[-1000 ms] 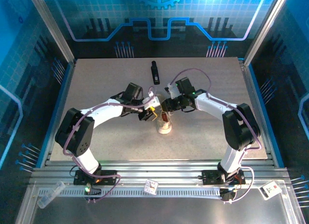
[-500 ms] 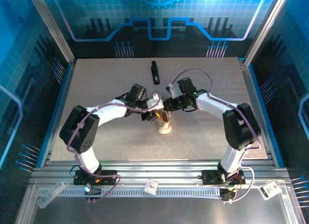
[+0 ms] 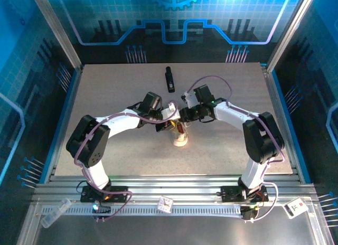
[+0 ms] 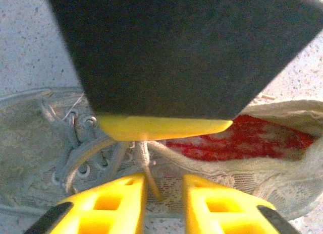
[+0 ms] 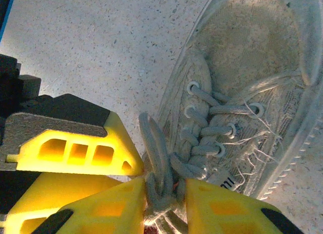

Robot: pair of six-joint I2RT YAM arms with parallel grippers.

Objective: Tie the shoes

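The off-white shoe lies mid-table, toe toward the back. In the left wrist view the shoe shows its red lining. Both grippers meet over its lace end. My right gripper is shut on a bunched loop of pale laces just above the eyelets of the shoe. My left gripper has its jaws a narrow gap apart, with a thin lace end hanging between them against the left finger. From above, the left gripper and right gripper nearly touch.
A slim black bar-shaped object lies on the table behind the shoe. The grey table spreads out on both sides, with blue enclosure walls around it. The left gripper's yellow finger crowds the right wrist view.
The left gripper has moved right, in against the right gripper over the laces, and its jaws have narrowed. The right gripper has kept its hold on the laces.
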